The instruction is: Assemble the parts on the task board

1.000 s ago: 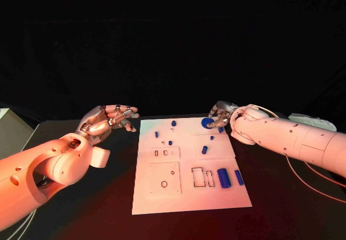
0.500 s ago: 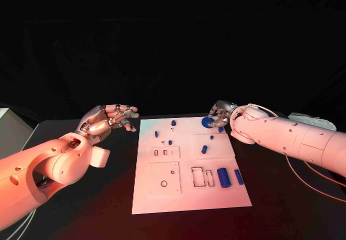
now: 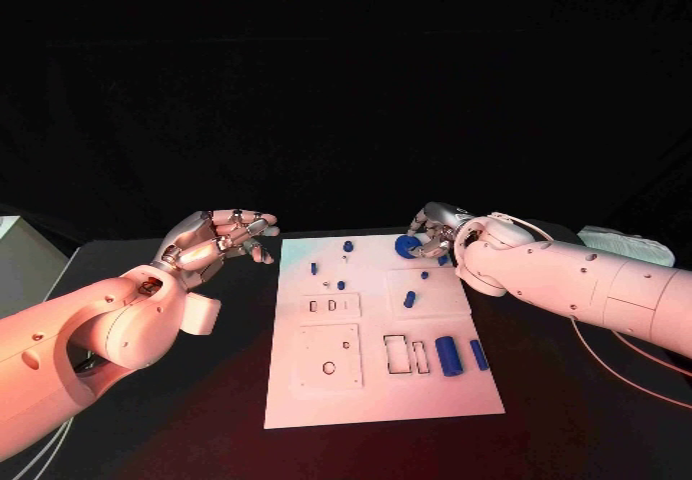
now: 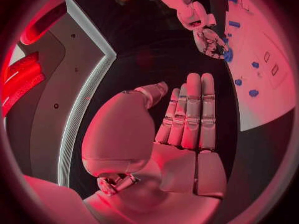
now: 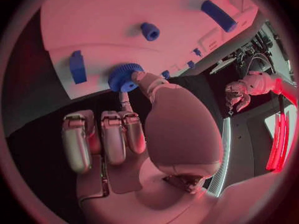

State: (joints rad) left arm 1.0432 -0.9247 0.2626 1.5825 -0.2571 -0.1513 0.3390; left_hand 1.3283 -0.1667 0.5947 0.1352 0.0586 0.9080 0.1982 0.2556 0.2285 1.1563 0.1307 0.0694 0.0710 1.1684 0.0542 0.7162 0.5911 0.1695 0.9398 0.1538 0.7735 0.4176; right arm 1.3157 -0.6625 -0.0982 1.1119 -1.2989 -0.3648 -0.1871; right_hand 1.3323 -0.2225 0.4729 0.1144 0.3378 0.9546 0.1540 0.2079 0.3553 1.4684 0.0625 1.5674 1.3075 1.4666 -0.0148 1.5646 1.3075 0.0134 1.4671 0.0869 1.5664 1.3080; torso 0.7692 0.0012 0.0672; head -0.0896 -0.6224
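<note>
The white task board (image 3: 375, 390) lies in the middle of the table. At its far right corner my right hand (image 3: 436, 230) pinches a round blue toothed part (image 3: 410, 244) between thumb and a finger; in the right wrist view this toothed part (image 5: 124, 77) sits at the board's edge (image 5: 93, 87). Two long blue cylinders (image 3: 447, 356) (image 3: 477, 354) lie at the board's right side, and small blue pieces (image 3: 410, 298) (image 3: 348, 245) (image 3: 315, 268) lie farther back. My left hand (image 3: 216, 240) hovers left of the board's far corner, holding nothing, its fingers (image 4: 190, 114) partly curled.
Rectangular and round cut-outs (image 3: 397, 354) (image 3: 329, 368) mark the board's near half. A pale box (image 3: 18, 262) stands at the table's left edge. A thin cable (image 3: 623, 365) trails over the table under my right arm, and a white object (image 3: 623, 243) lies behind it.
My right hand has shifted slightly left along the board's far edge with the toothed part in it. The left hand has stayed put.
</note>
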